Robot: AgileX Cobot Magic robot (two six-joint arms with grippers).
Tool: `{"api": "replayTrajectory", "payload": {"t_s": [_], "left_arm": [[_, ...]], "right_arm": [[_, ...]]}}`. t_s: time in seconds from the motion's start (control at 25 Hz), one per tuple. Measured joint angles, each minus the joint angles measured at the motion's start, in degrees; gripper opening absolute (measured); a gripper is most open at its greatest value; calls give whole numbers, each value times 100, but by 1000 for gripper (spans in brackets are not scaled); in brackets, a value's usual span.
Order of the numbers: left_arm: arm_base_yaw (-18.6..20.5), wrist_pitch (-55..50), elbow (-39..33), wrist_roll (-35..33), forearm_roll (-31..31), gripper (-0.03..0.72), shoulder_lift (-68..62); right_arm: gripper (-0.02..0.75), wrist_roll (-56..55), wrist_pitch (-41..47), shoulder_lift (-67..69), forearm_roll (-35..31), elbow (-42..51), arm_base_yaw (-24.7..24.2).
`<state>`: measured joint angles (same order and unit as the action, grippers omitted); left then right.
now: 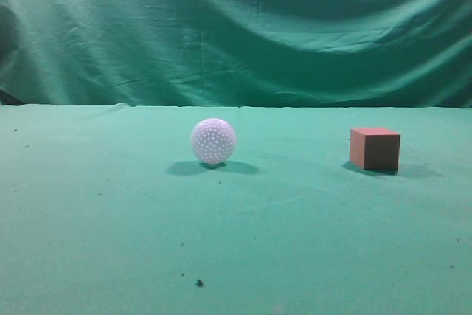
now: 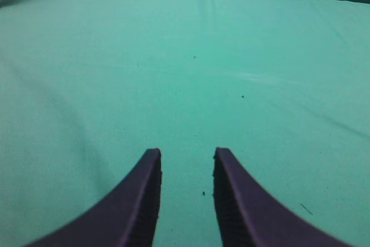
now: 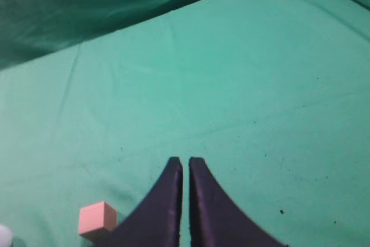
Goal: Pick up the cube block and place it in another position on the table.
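Observation:
The reddish-brown cube block (image 1: pixel 375 148) stands on the green table (image 1: pixel 110 212) at the right of the exterior view. It also shows in the right wrist view (image 3: pixel 97 219), at the lower left beside my right gripper (image 3: pixel 185 161), which is shut and empty and clear of it. My left gripper (image 2: pixel 186 153) is open and empty over bare green cloth; the cube is not in the left wrist view. Neither gripper appears in the exterior view.
A white dimpled ball (image 1: pixel 213 141) rests on the table left of the cube; its edge shows in the right wrist view (image 3: pixel 4 235). A draped green curtain (image 1: pixel 236 27) hangs behind the table. Small dark specks (image 1: pixel 199 282) dot the cloth.

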<state>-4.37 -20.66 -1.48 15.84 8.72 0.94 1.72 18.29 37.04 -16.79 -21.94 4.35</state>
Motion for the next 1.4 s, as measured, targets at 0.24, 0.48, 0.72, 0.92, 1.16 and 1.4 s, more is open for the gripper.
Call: {"api": "replayTrajectory", "payload": {"t_s": [0.24,0.48,0.72,0.92,1.16,1.4], "left_arm": [[0,0,0,0,0,262,0],[0,0,0,0,0,262,0],[0,0,0,0,0,262,0],[0,0,0,0,0,262,0],[0,0,0,0,0,262,0],[0,0,0,0,0,262,0]], "right_arm": [[0,1439,978,1097,-33,-943,871],[0,1452,2257,2788,164,-2222,1806],[0,24,2705,4485,1233,-3191,2723],[237,-554,3338,5586,1543,-4000,2752],[533,-1029,3149,6259,1746,-4230,2752],[427,-1142,2864,6702,1829,-4234,2752]]}}
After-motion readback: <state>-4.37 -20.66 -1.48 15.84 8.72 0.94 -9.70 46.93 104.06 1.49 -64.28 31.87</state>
